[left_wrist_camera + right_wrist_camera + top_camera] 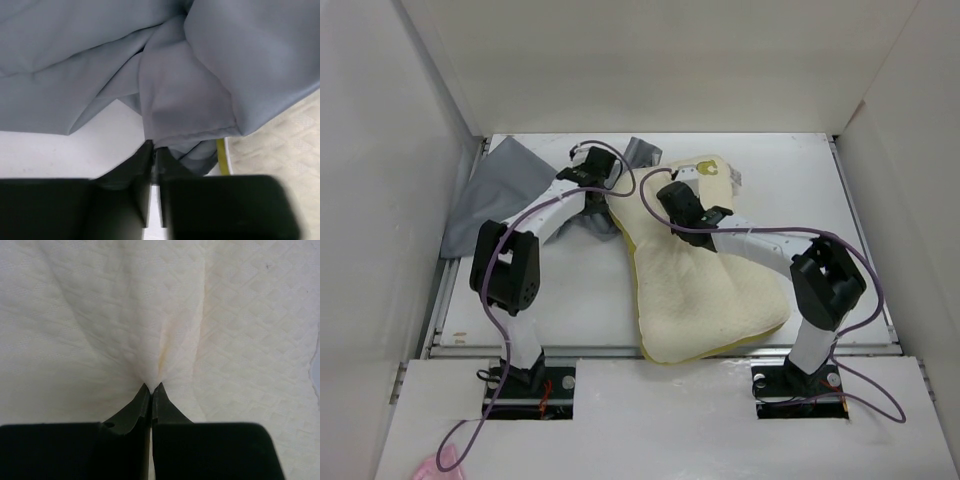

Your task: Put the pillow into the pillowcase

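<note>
The cream-yellow pillow (705, 290) lies across the middle and right of the table, its far end near the back. The grey pillowcase (505, 185) lies crumpled at the back left, its edge reaching the pillow's left side. My left gripper (592, 165) is shut on a fold of the pillowcase (170, 100); the pillow's yellow edge (220, 155) shows just to its right. My right gripper (672, 195) is shut on a pinch of the pillow's fabric (150, 315), on top of the pillow's far half.
White walls close in the table on the left, back and right. A small label (732, 176) sticks out at the pillow's far end. A raised white ledge (650, 400) runs along the near edge by the arm bases.
</note>
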`<act>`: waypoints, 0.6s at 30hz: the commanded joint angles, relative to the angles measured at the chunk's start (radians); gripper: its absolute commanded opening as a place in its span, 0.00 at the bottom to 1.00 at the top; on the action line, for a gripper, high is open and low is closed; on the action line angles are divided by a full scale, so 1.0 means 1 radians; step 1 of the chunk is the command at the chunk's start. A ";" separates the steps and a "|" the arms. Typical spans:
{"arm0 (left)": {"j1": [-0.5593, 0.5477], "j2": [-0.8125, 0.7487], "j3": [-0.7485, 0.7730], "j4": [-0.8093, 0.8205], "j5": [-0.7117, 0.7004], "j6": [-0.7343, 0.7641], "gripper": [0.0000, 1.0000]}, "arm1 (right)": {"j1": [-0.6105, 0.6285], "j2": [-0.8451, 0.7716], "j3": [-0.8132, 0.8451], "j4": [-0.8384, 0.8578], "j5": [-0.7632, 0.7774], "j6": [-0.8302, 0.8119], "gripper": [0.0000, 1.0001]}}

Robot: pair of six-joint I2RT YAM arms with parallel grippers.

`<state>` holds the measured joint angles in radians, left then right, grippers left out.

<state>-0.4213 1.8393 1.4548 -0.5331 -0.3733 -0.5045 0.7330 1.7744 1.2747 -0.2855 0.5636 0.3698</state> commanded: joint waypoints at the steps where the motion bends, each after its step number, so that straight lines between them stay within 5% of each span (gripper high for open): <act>1: 0.004 0.006 0.006 -0.008 -0.006 0.011 0.00 | -0.006 -0.016 0.038 0.026 0.068 -0.017 0.00; 6: -0.065 -0.135 -0.086 -0.024 0.028 -0.046 0.00 | -0.006 -0.006 0.029 -0.032 0.081 -0.017 0.00; 11: -0.244 -0.374 -0.292 0.105 0.207 -0.077 0.00 | 0.037 -0.010 0.029 -0.018 0.015 -0.025 0.00; 18: -0.473 -0.361 -0.405 0.142 0.453 -0.123 0.00 | 0.114 -0.023 0.008 0.025 -0.022 -0.046 0.00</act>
<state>-0.7933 1.4605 1.0912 -0.4015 -0.0895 -0.6323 0.8066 1.7790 1.2739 -0.3141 0.5682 0.3428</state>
